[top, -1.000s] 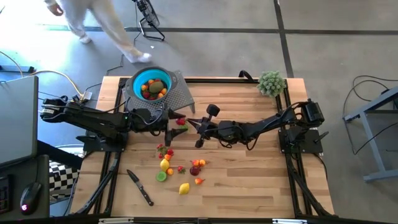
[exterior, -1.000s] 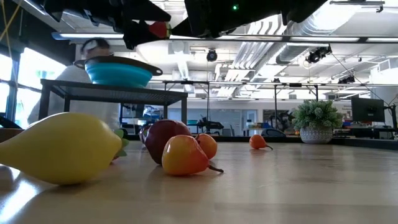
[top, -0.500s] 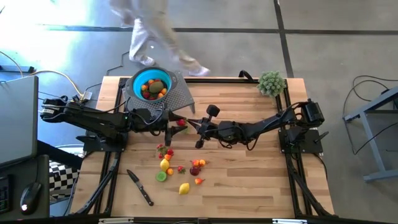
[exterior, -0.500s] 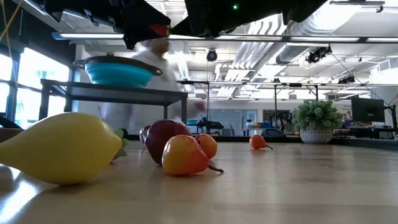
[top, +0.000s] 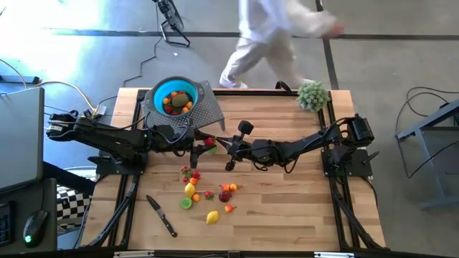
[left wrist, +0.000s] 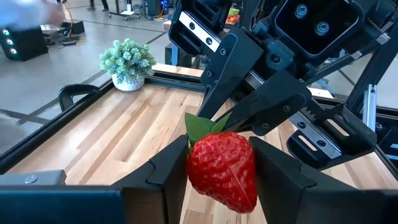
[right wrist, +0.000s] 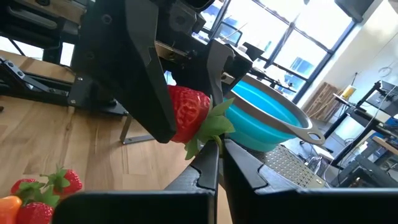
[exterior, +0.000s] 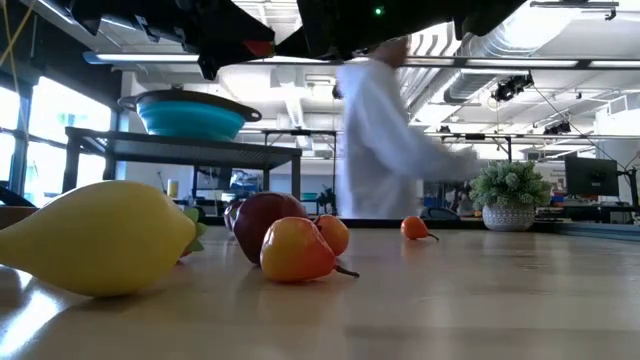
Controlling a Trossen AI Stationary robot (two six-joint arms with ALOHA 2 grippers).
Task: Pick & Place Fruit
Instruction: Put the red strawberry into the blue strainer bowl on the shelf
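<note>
The red toy strawberry with green leaves hangs above the middle of the wooden table, pinched between both of my grippers at once. My left gripper presses its dark fingers against the berry's two sides, and my right gripper is shut on its green leaves. From above the berry is only a small red speck where my arms meet; from table height it is a red sliver mostly hidden by my arms.

Just behind it on the far left, the teal collapsible bowl sits on a grey perforated stand with several fruits inside, too small to name. Nearer, the scattered small toy fruits lie on the boards, among them a yellow lemon, partly cut off at the frame's edge. A black-handled knife lies near left, a fuzzy pale green plant ball far right. A blurred person in white passes beyond the table.
</note>
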